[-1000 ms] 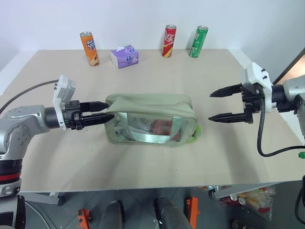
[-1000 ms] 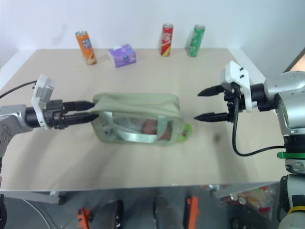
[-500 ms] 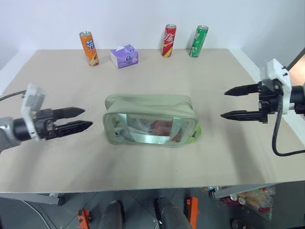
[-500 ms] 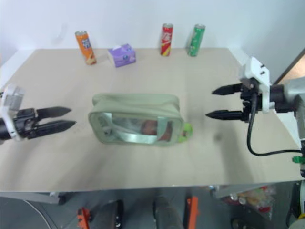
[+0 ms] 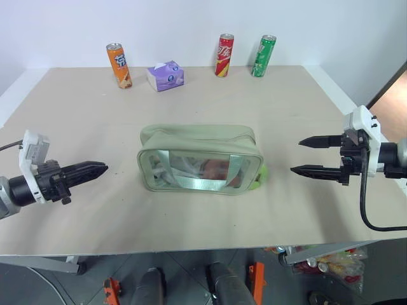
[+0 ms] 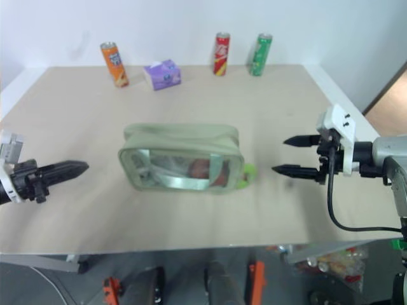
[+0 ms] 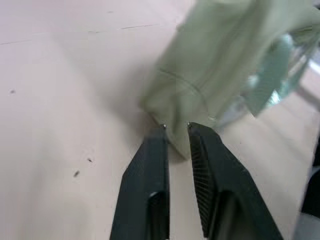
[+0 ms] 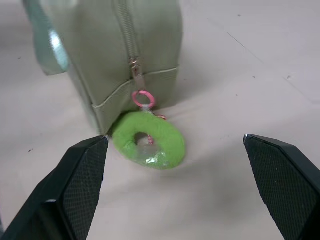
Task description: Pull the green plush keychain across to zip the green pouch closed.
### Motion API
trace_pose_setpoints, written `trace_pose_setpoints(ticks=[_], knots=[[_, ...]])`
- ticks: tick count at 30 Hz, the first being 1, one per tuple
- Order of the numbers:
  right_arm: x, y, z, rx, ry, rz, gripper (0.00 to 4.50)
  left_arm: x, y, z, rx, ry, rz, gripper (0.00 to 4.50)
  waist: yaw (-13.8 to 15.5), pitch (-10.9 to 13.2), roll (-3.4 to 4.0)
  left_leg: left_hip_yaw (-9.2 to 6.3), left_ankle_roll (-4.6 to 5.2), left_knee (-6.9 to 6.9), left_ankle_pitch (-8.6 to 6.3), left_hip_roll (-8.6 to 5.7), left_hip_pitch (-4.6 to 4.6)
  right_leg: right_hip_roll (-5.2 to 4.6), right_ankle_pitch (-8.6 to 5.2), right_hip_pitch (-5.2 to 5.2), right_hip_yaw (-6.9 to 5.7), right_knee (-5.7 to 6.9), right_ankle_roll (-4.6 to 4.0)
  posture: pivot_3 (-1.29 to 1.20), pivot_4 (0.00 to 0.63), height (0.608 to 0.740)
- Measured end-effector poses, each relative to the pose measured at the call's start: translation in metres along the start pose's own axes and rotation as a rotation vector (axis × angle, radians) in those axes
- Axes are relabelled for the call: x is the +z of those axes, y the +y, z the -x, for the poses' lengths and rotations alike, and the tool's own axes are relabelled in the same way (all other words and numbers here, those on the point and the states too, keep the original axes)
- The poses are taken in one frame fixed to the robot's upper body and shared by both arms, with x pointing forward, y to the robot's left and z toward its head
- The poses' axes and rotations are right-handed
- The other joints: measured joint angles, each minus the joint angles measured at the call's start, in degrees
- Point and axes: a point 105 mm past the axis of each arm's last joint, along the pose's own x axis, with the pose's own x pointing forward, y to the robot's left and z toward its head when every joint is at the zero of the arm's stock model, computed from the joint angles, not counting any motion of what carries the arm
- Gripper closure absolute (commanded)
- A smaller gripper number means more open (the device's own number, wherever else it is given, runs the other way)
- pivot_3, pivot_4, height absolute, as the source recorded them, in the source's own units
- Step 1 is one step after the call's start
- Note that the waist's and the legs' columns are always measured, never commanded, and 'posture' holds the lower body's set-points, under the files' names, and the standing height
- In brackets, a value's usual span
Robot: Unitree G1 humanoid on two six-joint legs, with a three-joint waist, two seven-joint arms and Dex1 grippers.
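**Pouch zipped, both grippers clear**

The green pouch (image 5: 200,159) lies lengthwise between the arms. The green plush keychain (image 8: 148,140) rests on the table at the pouch's right end, hanging from the zipper pull. The right gripper (image 5: 312,155), spread wide and empty, faces it and is nearer. The left gripper (image 7: 176,127), nearly closed on nothing, sits off the pouch's left end. The right wrist view shows the zipper run to the end; from the head views this cannot be told.

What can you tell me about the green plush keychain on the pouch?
The green plush keychain is a small lime-green fuzzy ring with a hole through its middle. A pink clasp links it to the zipper pull at the end of the green pouch. It lies flat on the table against the pouch's end. Nothing grips it.
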Motion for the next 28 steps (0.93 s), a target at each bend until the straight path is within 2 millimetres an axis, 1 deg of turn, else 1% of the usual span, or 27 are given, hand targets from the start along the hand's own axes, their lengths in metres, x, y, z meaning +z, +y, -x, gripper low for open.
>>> trace_pose_setpoints(ticks=[3,5,8,11,14,18,22,28], knots=[[-0.004,-0.003,0.0,-0.041,-0.021,-0.024,0.0,0.0,0.005,-0.003,0.024,-0.037,0.027,3.6,0.0,0.0,-0.01,-0.01,0.0,-0.01,0.0,0.0,0.0,0.0,0.01,0.01,0.0,0.0,0.02,0.0,0.15,0.74],[-0.005,-0.007,-0.004,-0.082,-0.065,-0.055,0.0,-0.002,0.008,-0.008,0.047,-0.07,0.051,3.6,0.0,0.0,-0.01,-0.01,0.0,-0.02,0.0,0.0,-0.01,0.01,0.02,0.01,0.0,0.0,0.03,0.0,0.15,0.74],[-0.009,-0.007,-0.006,-0.093,-0.105,-0.112,0.0,-0.004,0.01,-0.009,0.062,-0.083,0.068,3.6,0.0,0.0,-0.01,-0.03,0.0,-0.02,0.0,0.0,-0.02,0.03,0.03,0.01,0.0,0.0,0.04,0.0,0.15,0.74],[-0.011,-0.005,-0.007,-0.088,-0.102,-0.124,0.0,-0.003,0.008,-0.01,0.054,-0.083,0.068,3.6,0.0,0.0,-0.01,-0.02,0.0,-0.03,0.0,0.0,-0.02,0.03,0.03,0.01,0.0,0.0,0.04,0.0,0.15,0.74],[-0.007,-0.007,-0.005,-0.089,-0.103,-0.108,0.0,0.003,0.003,-0.012,0.026,-0.072,0.035,3.6,0.0,0.0,-0.01,-0.02,0.0,-0.02,0.0,0.0,-0.01,0.02,0.03,0.01,0.01,0.0,0.04,0.0,0.15,0.74],[-0.002,-0.009,-0.003,-0.096,-0.099,-0.08,0.0,0.019,-0.013,-0.018,-0.054,-0.074,-0.043,3.6,0.0,0.0,-0.02,-0.01,0.0,-0.02,0.0,0.0,0.01,0.02,0.03,0.03,0.01,-0.01,0.04,0.0,0.15,0.74],[-0.003,-0.006,-0.007,-0.072,-0.083,-0.079,0.0,0.018,-0.02,-0.024,-0.096,-0.06,-0.062,3.6,-0.1,0.0,-0.01,-0.01,0.0,-0.03,0.0,0.0,0.0,0.03,0.03,0.01,0.02,-0.01,0.04,0.0,0.15,0.74],[0.005,0.002,-0.007,-0.037,-0.072,-0.04,0.0,0.017,-0.024,-0.028,-0.13,-0.055,-0.07,3.6,0.0,0.0,-0.02,-0.01,0.0,-0.05,0.0,0.0,-0.01,0.03,0.03,0.01,0.02,-0.03,0.04,0.0,0.15,0.74]])
